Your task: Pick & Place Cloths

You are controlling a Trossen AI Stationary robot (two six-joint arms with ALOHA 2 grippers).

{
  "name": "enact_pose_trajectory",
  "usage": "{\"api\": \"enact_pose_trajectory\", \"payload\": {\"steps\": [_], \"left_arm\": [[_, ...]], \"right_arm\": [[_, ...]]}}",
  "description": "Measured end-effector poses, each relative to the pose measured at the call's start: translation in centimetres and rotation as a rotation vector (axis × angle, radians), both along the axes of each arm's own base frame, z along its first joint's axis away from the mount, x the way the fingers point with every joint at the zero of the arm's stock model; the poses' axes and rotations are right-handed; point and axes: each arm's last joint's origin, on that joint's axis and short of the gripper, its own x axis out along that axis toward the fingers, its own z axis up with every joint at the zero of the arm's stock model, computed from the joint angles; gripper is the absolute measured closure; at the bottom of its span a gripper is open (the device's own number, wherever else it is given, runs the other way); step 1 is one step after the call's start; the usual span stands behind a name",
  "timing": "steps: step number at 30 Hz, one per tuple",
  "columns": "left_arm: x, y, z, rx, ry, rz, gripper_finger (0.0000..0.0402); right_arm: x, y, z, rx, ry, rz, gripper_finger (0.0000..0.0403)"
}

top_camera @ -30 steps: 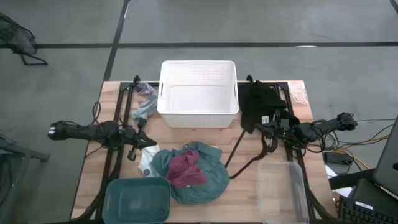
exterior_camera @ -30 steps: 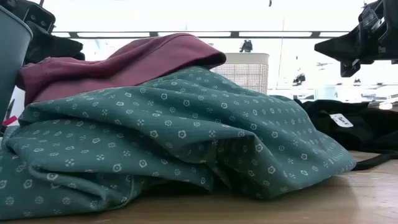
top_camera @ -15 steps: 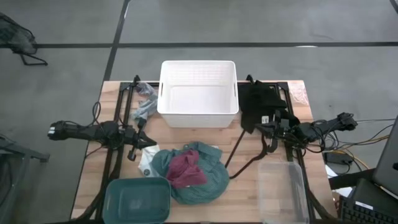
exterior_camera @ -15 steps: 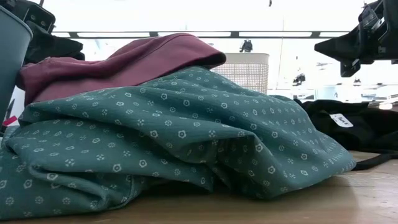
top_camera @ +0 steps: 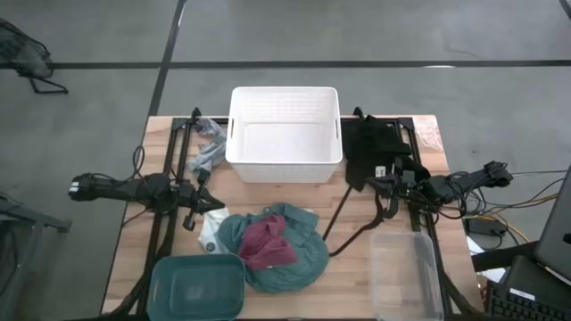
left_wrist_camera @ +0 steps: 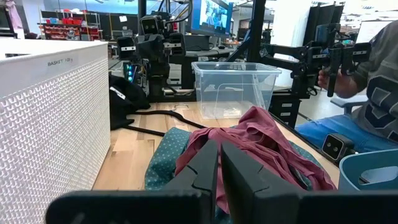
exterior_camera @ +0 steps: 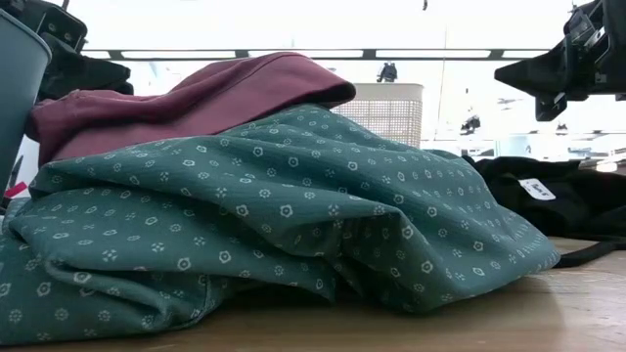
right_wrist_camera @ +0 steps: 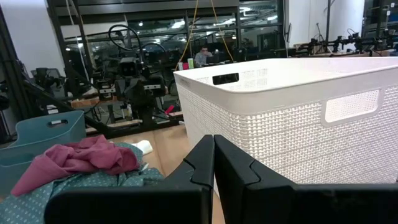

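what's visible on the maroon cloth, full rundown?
The maroon cloth is a small, soft, plain dark-red fabric piece, crumpled into folds. It lies on top of the larger teal cloth, near the table's front between the teal bin and the clear bin. Only the teal cloth touches it; neither end effector holds it.

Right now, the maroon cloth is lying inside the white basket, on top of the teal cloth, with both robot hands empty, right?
Not quite. The maroon cloth lies on the teal cloth on the bare table, in front of the white basket, which holds nothing; the high view shows this. Both the left hand and the right hand are indeed empty, fingers shut.
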Motion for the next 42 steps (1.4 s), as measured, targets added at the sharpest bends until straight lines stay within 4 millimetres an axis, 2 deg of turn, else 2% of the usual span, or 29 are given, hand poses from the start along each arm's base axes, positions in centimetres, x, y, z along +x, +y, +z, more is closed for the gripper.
{"api": "enact_pose_trajectory", "payload": {"steps": [9, 14, 18, 24, 35, 39, 42], "left_arm": [[0.0, 0.0, 0.0, 0.000, 0.000, 0.000, 0.0376], [0.0, 0.0, 0.0, 0.000, 0.000, 0.000, 0.0376], [0.0, 0.0, 0.0, 0.000, 0.000, 0.000, 0.0376], [0.0, 0.0, 0.0, 0.000, 0.000, 0.000, 0.0376], [0.0, 0.0, 0.0, 0.000, 0.000, 0.000, 0.0376], [0.0, 0.0, 0.0, 0.000, 0.000, 0.000, 0.0376], [0.0, 0.0, 0.0, 0.000, 0.000, 0.000, 0.0376]], "right_arm": [[0.0, 0.0, 0.2, -0.005, -0.015, -0.001, 0.0394], [0.0, 0.0, 0.3, 0.073, -0.046, 0.009, 0.0394], [-0.3, -0.1, 1.5, 0.098, -0.173, 0.018, 0.0394], [-0.6, 0.2, 2.6, 0.009, -0.275, 0.145, 0.0394], [0.4, 0.4, 1.8, 0.102, -0.166, 0.086, 0.0394], [1.2, 0.6, 2.9, 0.150, -0.074, 0.088, 0.0394], [1.8, 0.6, 4.5, 0.153, 0.066, 0.015, 0.0385]]}}
